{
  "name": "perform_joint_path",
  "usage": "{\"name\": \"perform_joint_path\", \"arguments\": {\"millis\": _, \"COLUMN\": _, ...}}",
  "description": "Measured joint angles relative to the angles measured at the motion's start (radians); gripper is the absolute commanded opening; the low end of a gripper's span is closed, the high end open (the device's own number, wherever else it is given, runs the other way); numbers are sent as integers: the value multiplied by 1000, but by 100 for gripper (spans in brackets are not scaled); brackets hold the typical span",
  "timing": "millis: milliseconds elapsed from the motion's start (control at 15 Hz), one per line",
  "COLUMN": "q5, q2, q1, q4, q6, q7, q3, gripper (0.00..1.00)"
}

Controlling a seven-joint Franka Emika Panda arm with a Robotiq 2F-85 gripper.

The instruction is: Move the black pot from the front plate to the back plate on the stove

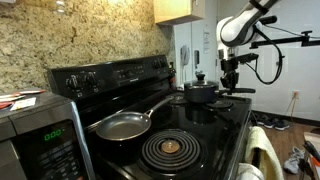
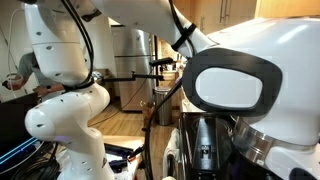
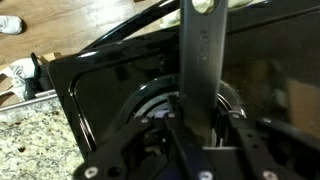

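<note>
1. Jaws: in the wrist view the gripper [image 3: 203, 135] has its 2 fingers [image 3: 178, 140] set against either side of the long black handle [image 3: 203, 60]. No gap shows between pad and handle, so I read it as clamped on the handle, jaws only as wide as the handle.
2. The handle runs straight up the middle of the wrist view, from between the fingers out past the stove's edge toward the wood floor [image 3: 90, 15].
3. Under the handle a coil burner [image 3: 150, 105] with a shiny rim shows on the black stove top. Cannot tell which plate it is.
4. Pot body hidden below the gripper in the wrist view.
5. In an exterior view the black pot [image 1: 200, 93], lid on, is at the far end of the stove [image 1: 215, 125], beyond the frying pan [image 1: 122, 125] and the big coil burner [image 1: 166, 148]. Cannot tell whether it rests on the stove or is lifted, nor which plate lies beneath.
6. Gripper [image 1: 231, 82] meets the handle on the side of the pot away from the control panel.
7. Arm [image 1: 245, 25]: comes in from above, white links bent over, gripper pointing straight down.
8. In an exterior view the arm's white links [image 2: 240, 80] fill the frame; gripper not made out there.
</note>
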Motion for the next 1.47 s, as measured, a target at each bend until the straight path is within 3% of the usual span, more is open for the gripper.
{"name": "perform_joint_path", "arguments": {"millis": 800, "q5": -37, "q2": -233, "q1": -16, "q4": -220, "q6": -8, "q7": 1, "q3": -8, "gripper": 9}}
{"name": "perform_joint_path", "arguments": {"millis": 1467, "q5": -37, "q2": -245, "q1": -20, "q4": -264, "q6": 28, "q7": -92, "q3": -52, "gripper": 9}}
